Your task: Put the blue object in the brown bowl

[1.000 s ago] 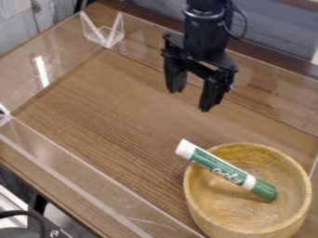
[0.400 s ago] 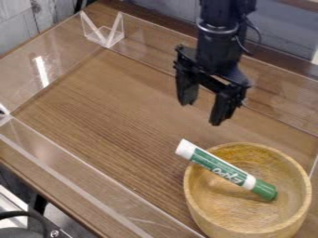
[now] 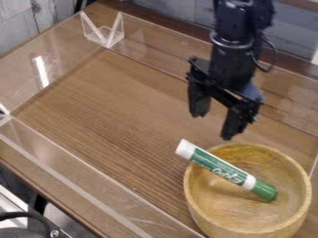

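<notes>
At the near right of the table point(image 3: 112, 112), the brown bowl point(image 3: 248, 191) sits with a marker point(image 3: 226, 171) lying across it: a slim white tube with green lettering and a dark green end. Green end rests down inside the bowl; white end rides up on the left rim and pokes slightly past it. Tube is in the bowl but not fully settled.

Step in hand, as judged: either the placement is done and the arm only needs to clear off, or the tube wants a nudge to seat it. If clearing, lift straight up and away, no sweep across the rim. If reseating, come down over the tube's middle, fingers astride its width, and shift it toward the bowl's centre so the white end drops off the rim. Risk: clipping the overhanging end and flipping the tube out.

Pincer point(image 3: 225, 110): above the table behind the bowl, pointing down. Fingers spread well apart, nothing between them. Touching neither tube nor bowl; clear gap to the rim below.

Clear acrylic walls edge the table.
</notes>
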{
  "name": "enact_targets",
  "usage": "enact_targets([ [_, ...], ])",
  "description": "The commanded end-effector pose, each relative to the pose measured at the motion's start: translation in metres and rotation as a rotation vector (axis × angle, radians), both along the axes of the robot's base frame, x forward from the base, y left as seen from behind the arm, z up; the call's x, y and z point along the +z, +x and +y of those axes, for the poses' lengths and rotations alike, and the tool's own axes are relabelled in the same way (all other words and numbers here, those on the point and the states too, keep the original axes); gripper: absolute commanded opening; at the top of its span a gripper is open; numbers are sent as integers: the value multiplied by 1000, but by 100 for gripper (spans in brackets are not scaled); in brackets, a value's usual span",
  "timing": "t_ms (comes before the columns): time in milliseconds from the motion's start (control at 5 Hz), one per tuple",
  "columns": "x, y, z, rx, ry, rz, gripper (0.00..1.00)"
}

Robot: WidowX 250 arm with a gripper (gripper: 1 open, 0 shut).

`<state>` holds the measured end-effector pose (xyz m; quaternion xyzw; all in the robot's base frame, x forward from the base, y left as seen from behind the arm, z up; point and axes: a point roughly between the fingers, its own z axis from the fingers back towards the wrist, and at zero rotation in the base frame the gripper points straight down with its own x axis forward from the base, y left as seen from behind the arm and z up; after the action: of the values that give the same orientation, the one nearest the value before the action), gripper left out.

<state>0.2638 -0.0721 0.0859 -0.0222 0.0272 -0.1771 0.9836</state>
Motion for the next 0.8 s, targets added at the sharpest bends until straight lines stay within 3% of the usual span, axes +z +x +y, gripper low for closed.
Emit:
enact_targets([
  [0, 12, -3, -20, -149, -10, -60, 100],
  [200, 11, -12, -40, -322, -6, -74, 100],
  [400, 7, -15, -49, -418, 1, -88, 100],
  [600, 2, -15, -50, -447, 1, -104, 100],
])
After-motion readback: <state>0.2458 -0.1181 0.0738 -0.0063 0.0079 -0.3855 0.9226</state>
